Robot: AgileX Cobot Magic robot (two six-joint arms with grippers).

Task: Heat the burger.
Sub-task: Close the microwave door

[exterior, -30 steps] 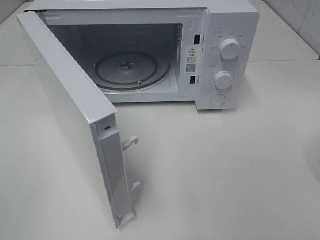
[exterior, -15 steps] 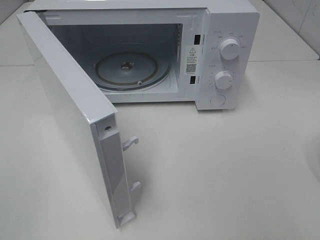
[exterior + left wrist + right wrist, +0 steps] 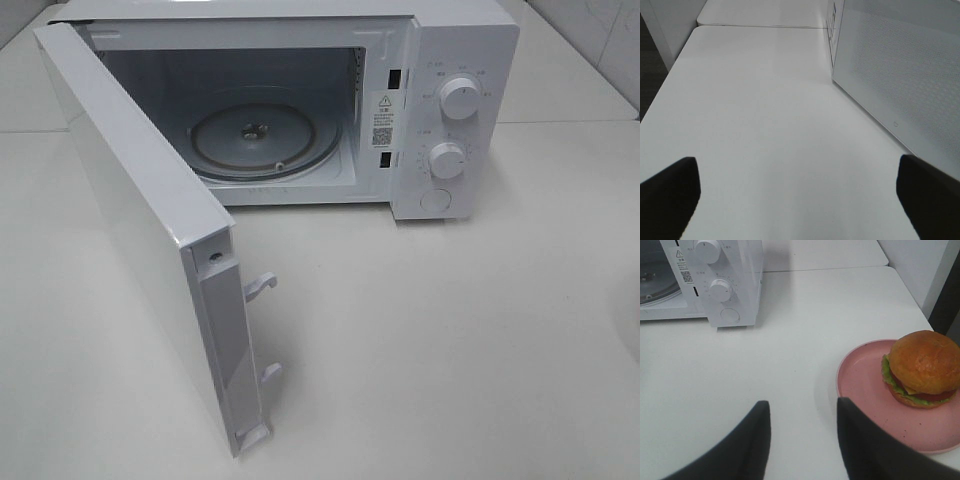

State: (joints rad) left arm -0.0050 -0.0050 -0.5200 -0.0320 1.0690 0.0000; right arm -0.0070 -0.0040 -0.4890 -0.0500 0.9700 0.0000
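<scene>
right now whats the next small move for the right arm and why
Probably shift the right gripper sideways toward the pink plate and take its rim: the burger sits on it, the gripper holds nothing and is off to one side, and the microwave door already stands open.

Microwave — white casing, white knobs, black slots by the cavity; door panel with a fine grey dot mesh.
Turntable — clear glass, greyish.
Tabletop — plain white.
Burger — tan-brown bun, green and dark red layers.
Plate — pink, faintly speckled.
Right tool and left tool — black fingers.
</scene>
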